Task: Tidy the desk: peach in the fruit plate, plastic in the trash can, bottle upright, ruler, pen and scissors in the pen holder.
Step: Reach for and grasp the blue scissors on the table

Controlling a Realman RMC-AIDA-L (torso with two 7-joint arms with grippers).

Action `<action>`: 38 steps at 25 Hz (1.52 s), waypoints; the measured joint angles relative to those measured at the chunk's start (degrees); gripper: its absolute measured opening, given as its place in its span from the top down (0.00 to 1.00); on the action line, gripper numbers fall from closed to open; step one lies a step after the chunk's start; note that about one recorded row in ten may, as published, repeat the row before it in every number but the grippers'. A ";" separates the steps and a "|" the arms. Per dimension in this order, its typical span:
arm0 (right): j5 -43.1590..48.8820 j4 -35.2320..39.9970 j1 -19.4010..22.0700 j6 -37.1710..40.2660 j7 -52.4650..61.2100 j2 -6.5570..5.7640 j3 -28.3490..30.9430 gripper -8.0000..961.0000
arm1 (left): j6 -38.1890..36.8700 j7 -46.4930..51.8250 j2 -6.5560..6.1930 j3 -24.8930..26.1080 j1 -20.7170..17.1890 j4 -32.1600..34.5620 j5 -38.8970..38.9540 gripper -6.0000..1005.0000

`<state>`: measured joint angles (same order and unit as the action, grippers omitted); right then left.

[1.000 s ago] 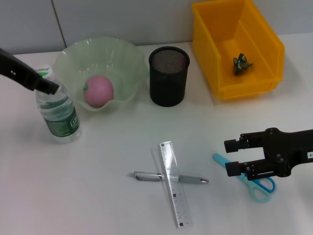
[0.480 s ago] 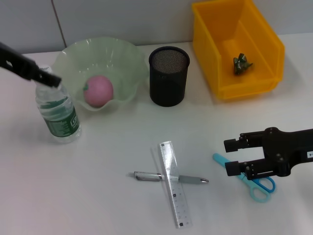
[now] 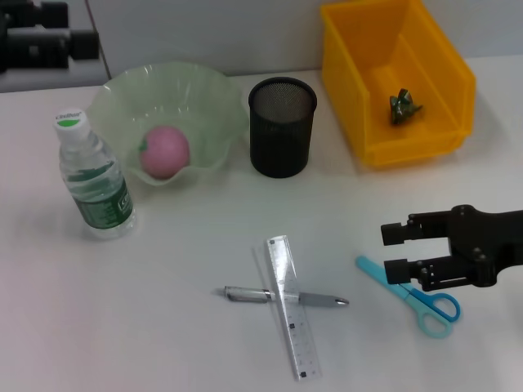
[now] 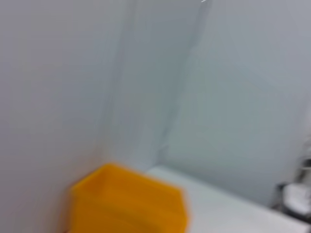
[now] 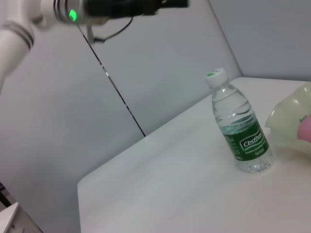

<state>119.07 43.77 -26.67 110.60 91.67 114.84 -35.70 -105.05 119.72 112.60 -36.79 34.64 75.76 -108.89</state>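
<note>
White desk (image 3: 163, 327), broad and flat, carrying everything.

Yellow trash can (image 3: 441, 135) at the far right corner, with the dark green plastic (image 3: 404, 107) already inside: done.

Pale green fruit plate (image 3: 208, 98) along the far edge towards the left, peach (image 3: 165, 151) resting in it: done.

Black mesh pen holder (image 3: 281, 139) just beside the plate, at the middle of the far edge, nothing visible standing in it.

Clear bottle (image 3: 92, 181) upright near the left edge, cap on top, apart from both grippers: done, judging by how it stands.

Left gripper (image 3: 91, 43) lifted clear beyond the far left corner, nothing held, its jaws parted.

Right gripper (image 3: 395, 251) near the right edge, jaws parted and holding nothing, well above the blade end of the scissors (image 3: 417, 294).

Transparent ruler (image 3: 291, 306) towards the near edge, lying across the pen (image 3: 323, 300), the two touching in a cross.

Left to do, then: ruler, pen and scissors into the holder. Most likely step in hand: picking up the scissors with the right arm.
</note>
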 joint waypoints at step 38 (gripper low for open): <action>43.21 14.05 -29.65 1.03 58.13 4.25 -29.08 0.25 | 11.99 -59.13 5.71 -13.02 -9.93 -45.13 9.91 0.17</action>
<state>162.27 57.82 -56.32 111.64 149.80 119.09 -64.78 -93.06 60.60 118.32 -49.81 24.71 30.63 -98.98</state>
